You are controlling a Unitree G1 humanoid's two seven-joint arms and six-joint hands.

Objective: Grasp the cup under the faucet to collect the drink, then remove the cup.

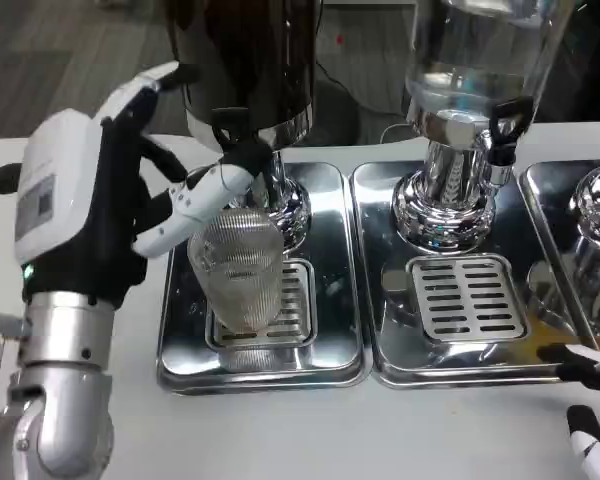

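White table (280,430) fills the foreground, grey floor behind it. Three shiny steel drip trays sit side by side along the table; the left tray (180,350) and middle tray (380,340) are in full view, a third is cut by the right edge. Each of the two has a slotted grate at its front.

Dark dispenser (245,60) stands at the back of the left tray on a chrome base, its black faucet (242,140) pointing forward over the grate. Clear dispenser (480,50) stands behind the middle tray, with its own black tap (505,125).

Ribbed clear cup (240,275) is on the left tray's grate, directly below the dark dispenser's faucet. Long axis is roughly vertical but tilted, and it tapers, looking wider at one end. The mouth probably faces up toward the faucet, though the glare makes the rim hard to make out. No liquid level can be read.

Left hand (110,200) is raised at the left of the tray, white back toward the camera. Its fingers (205,195) reach right to the dark dispenser's faucet, above the cup; the hand does not hold the cup.

Right hand (590,400) shows at the lower right corner, only fingertips in frame, near the middle tray's front corner. It is well spread and holds nothing.
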